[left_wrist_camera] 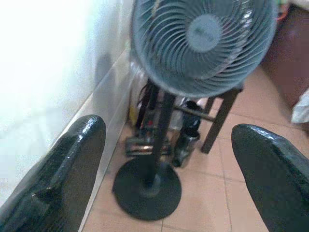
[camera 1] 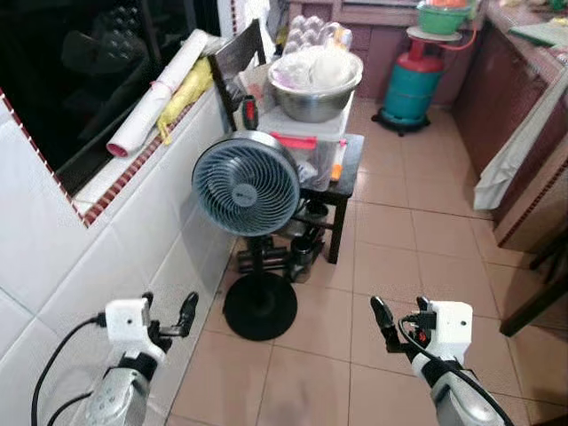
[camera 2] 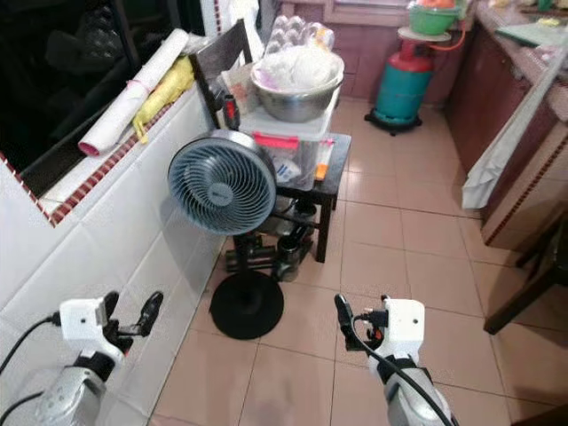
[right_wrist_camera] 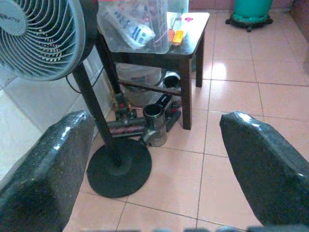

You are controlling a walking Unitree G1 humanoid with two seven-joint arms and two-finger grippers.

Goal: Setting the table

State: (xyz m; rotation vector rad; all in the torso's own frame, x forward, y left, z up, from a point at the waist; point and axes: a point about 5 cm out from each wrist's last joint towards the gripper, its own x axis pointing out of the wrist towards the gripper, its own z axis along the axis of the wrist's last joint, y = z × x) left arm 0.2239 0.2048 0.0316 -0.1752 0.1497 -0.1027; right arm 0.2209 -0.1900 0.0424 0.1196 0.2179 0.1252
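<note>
We're in the approach phase, nothing picked up yet. Ahead stands the grey fan (camera 1: 246, 187), and behind it the dark side surface (camera 1: 347, 169) carrying a big steel bowl (camera 1: 315, 87) on a plastic box, well ahead of both arms. Next move, by my read: walk closer past the fan. Left claw (camera 1: 169, 317) held low by the tiled wall, fingers spread, empty. Right claw (camera 1: 401, 323) over floor tiles, also spread and empty.
</note>
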